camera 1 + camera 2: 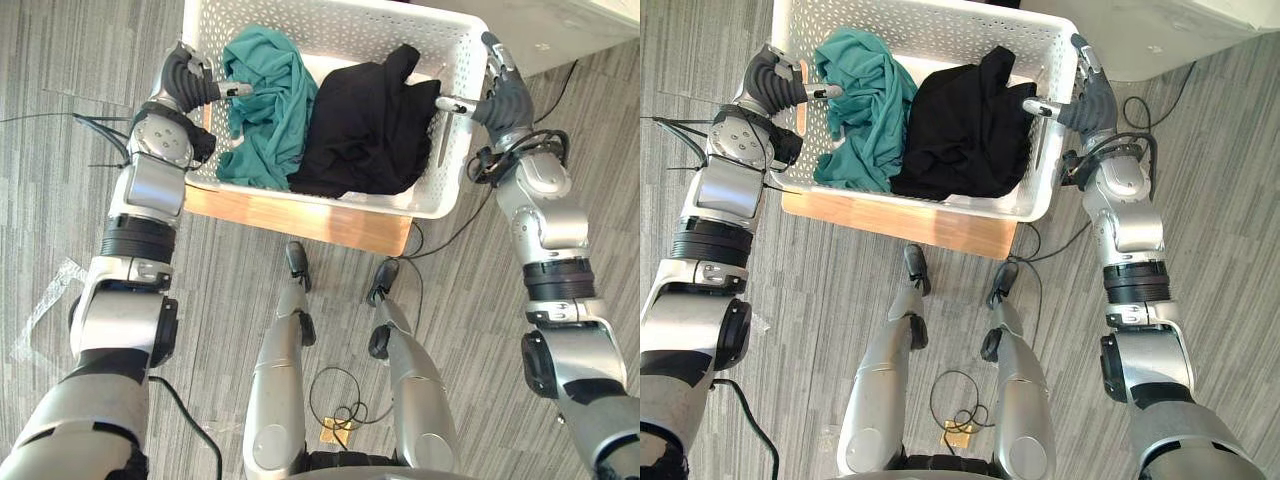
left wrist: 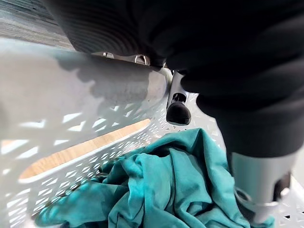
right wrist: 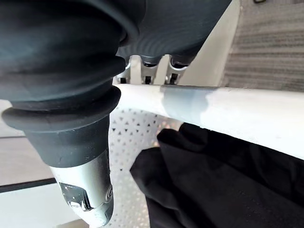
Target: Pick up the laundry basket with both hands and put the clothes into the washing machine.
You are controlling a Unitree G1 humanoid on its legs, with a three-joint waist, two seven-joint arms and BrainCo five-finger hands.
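At either short side of the white laundry basket (image 1: 330, 30), a robot hand grips the rim: the left hand (image 1: 185, 80) on the left wall, the right hand (image 1: 505, 95) on the right. Each is clamped on the plastic edge, thumb hooked inside the perforated wall and the other digits outside it. Both arms reach forward and downward from the shoulders, elbows slightly bent and wrists turned inward toward the basket. The basket sits over a low wooden platform (image 1: 300, 215); whether it has left the wood cannot be told. Inside it lie a crumpled teal garment (image 1: 265, 110) on the left and a black garment (image 1: 370, 130) on the right. The step in hand appears to be the two-handed grasp. The next move probably calls for raising both arms together, keeping the basket level so the clothes stay inside.
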